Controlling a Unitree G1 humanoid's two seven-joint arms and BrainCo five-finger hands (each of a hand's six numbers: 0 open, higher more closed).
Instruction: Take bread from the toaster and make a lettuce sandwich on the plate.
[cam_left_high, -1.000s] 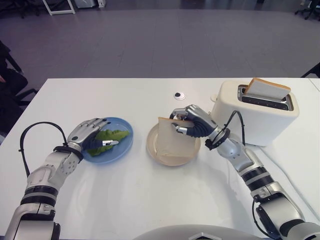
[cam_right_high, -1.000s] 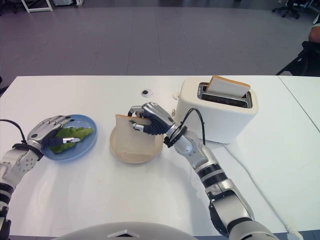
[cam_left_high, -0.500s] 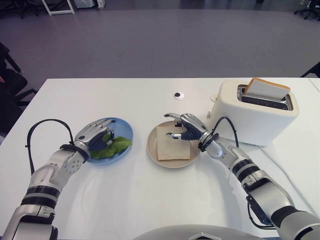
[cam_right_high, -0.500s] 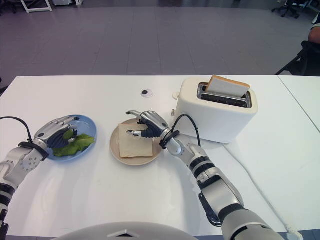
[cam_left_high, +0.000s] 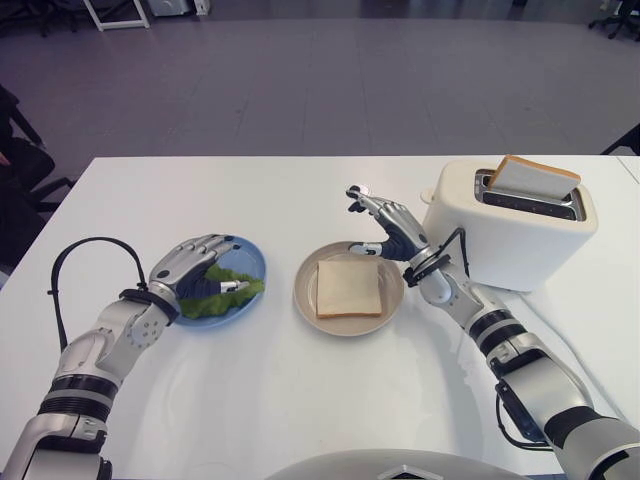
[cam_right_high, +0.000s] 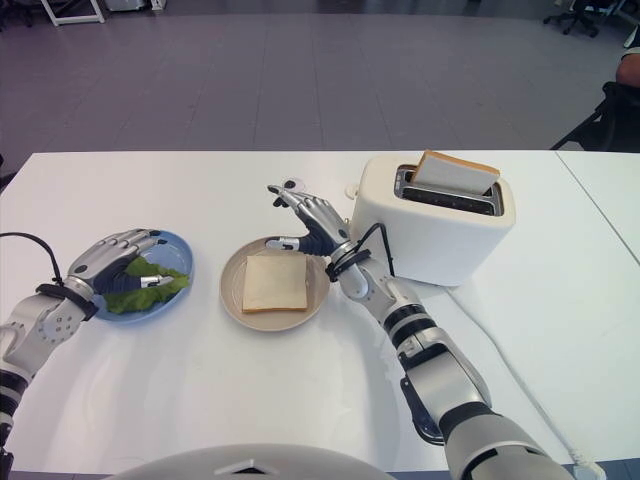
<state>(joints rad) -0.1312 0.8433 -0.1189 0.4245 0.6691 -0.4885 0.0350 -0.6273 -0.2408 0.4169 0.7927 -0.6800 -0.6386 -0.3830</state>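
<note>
Bread is lying flat in the middle of the tan plate, edges square to me.

Left eye view: my right hand is hovering over the plate's far right rim, between bread and toaster, touching neither. Its fingers are spreading wide, pointing up and away from me, holding nothing. Second slice is standing tilted in the toaster's slot, its upper part sticking out. Toaster is sitting at the right of the table, near the tan plate.

Right eye view: my left hand is hovering palm down over the blue plate, which is sitting well left of the tan plate. Its fingers are spreading wide over the lettuce, thumb reaching over the leaf. I am not gripping the lettuce; it is lying on the blue plate. Leaf edges are sticking out on the bread side and below my palm. Small round disc is lying on the table just beyond my right fingertips.
</note>
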